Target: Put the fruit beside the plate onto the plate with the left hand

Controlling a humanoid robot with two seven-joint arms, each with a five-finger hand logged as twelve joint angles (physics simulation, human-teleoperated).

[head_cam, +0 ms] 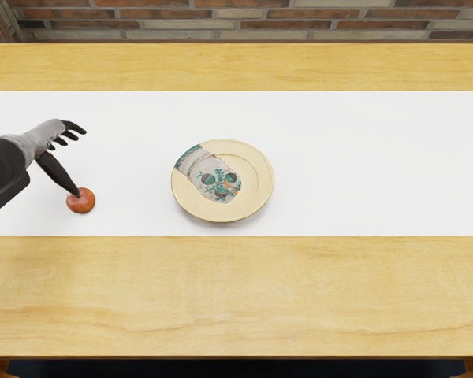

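A small orange-red fruit (81,201) lies on the white runner (363,157), left of the plate. The cream plate (256,177) with a patterned centre sits mid-table and has nothing on it. My left hand (63,146) comes in from the left edge, just above and left of the fruit. Its fingers (72,130) are spread out toward the far side. Its thumb (63,179) points down and its tip touches the top of the fruit. Nothing is held.
The wooden table (236,291) runs wide in front of and behind the runner. A brick wall (236,20) lies beyond the far edge.
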